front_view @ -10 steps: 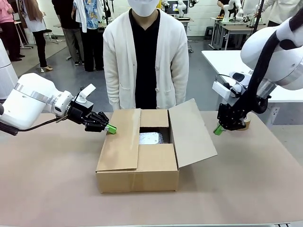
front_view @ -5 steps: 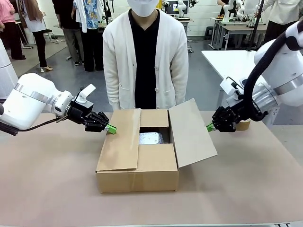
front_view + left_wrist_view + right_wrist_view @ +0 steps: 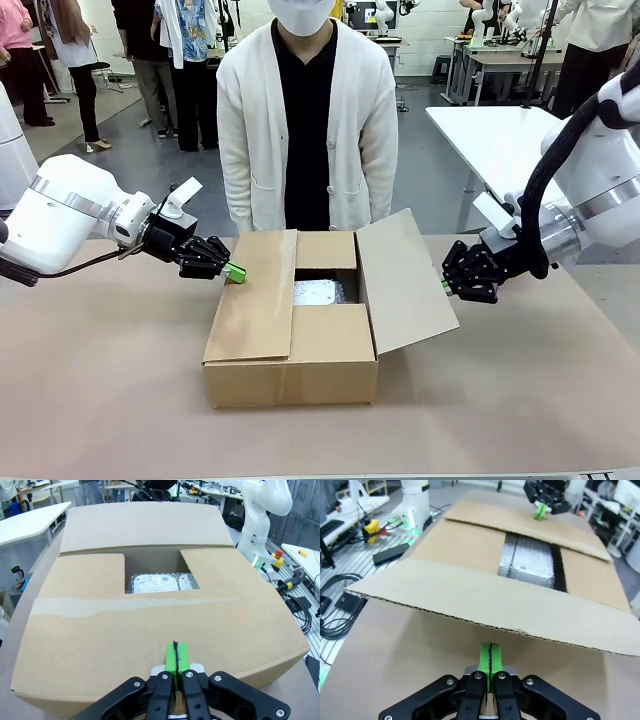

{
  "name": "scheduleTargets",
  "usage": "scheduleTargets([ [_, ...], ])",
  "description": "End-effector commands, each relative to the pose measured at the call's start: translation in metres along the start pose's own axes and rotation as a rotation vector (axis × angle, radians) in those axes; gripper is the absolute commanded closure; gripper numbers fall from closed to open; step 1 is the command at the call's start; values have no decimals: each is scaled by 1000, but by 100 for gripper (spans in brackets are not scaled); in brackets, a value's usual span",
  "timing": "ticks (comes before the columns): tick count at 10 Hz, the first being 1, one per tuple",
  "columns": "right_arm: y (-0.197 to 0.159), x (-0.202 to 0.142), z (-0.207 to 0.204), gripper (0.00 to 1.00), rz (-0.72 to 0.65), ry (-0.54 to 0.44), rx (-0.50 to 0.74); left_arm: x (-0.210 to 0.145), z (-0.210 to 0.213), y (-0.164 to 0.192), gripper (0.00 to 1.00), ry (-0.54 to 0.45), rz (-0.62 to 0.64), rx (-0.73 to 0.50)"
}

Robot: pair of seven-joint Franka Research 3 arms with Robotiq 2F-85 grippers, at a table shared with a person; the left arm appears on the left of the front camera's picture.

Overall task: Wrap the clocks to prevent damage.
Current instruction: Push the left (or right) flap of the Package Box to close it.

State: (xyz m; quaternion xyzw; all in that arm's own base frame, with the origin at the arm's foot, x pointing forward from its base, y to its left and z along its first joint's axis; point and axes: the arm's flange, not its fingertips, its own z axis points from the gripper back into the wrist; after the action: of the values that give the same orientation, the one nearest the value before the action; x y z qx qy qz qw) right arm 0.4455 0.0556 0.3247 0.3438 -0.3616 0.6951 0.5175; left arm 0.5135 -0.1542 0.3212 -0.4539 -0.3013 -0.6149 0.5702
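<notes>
Clocks (image 3: 318, 292) lie inside the box (image 3: 290, 350), in the middle of the front view. They are covered in clear bubble wrap and can be seen through the gap between the flaps. In the left wrist view the clocks (image 3: 154, 583) look like two pale wrapped shapes side by side. The marks under the wrap are too blurred to read. In the right wrist view the clocks (image 3: 530, 560) show as a shiny silver patch in the gap.

The box stands on the brown table (image 3: 100, 400). Its near and far flaps are folded down. The left flap (image 3: 255, 300) is also down over the top, and a pale strip of tape (image 3: 100, 607) runs along it.

The left gripper (image 3: 236, 272) comes from the left of the frame, its green pads pressed together with nothing between them, the tip at the outer edge of the left flap. The left wrist view gives the same: the left gripper (image 3: 176, 652) is closed, right at the cardboard.

The right flap (image 3: 405, 280) stands up and leans out to the right. The right gripper (image 3: 446, 285) is also closed and empty, just at the outer face of this flap; I cannot tell if it touches. In its own view the right gripper (image 3: 490, 655) sits under the flap's edge.

A person (image 3: 308, 120) in a white cardigan stands behind the box, at the top centre.
</notes>
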Motion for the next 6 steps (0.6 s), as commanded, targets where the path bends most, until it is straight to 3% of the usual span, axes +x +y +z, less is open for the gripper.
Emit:
scheduleTargets([
  [1,-10,-1,-7,99,21,0,-53,-3,-3,0,100,7,-3,3],
  [6,-26,37,-40,99,-62,22,-85,-3,-3,0,100,7,-3,3],
])
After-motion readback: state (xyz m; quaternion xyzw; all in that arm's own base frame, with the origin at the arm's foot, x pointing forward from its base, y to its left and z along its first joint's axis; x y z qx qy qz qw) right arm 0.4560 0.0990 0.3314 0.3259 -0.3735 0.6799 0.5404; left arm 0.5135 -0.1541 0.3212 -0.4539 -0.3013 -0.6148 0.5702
